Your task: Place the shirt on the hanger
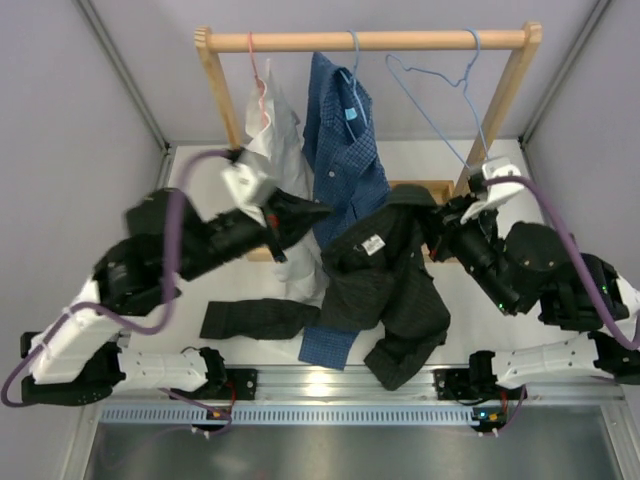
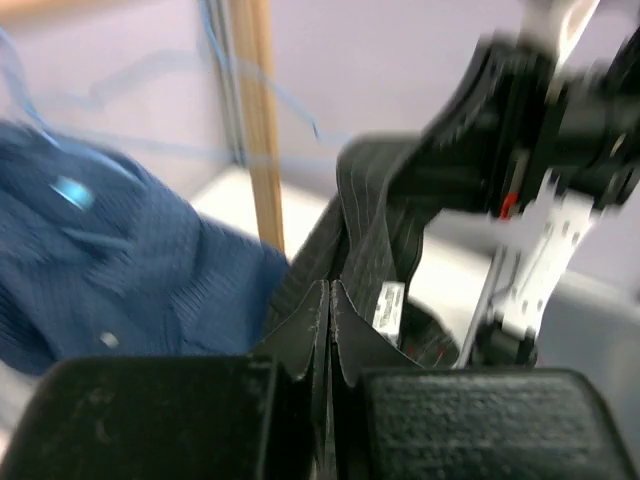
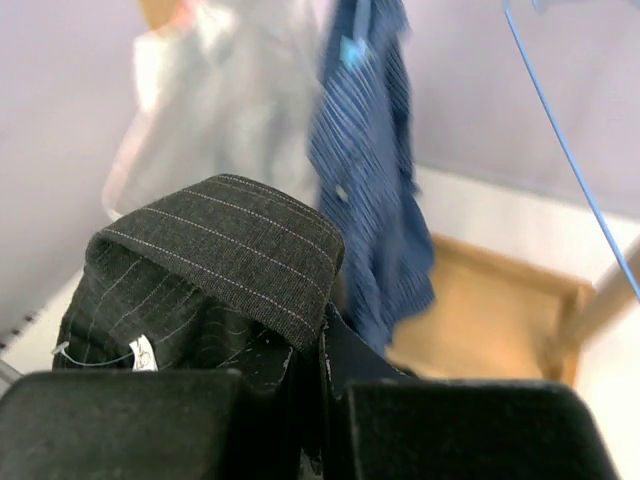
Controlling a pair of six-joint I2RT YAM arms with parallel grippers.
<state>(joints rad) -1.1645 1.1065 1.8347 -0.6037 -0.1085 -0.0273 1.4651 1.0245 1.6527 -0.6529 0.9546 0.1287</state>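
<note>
Gripping the shirt: only the right pincer is clenched on the shirt, at its collar end, so the cloth hangs from it.
Left pincer: the left pincer is shut and empty; the left wrist view shows the fabric beyond its fingers.
Right pincer: the right pincer is closed on one side of the collar; the right wrist view shows the collar curling over just above its tips.
Shirt: black with fine pale stripes, its white neck label facing up. The body sags toward the near edge of the surface, and one sleeve lies flat on it to the left.
Hanger: the hanger, thin light-blue wire, hangs by its hook at the right end of the wooden rail, above and behind the right pincer and apart from the shirt.
Other garments: a blue checked shirt hangs mid-rail, and a white shirt hangs to its left on a pink hanger.
</note>
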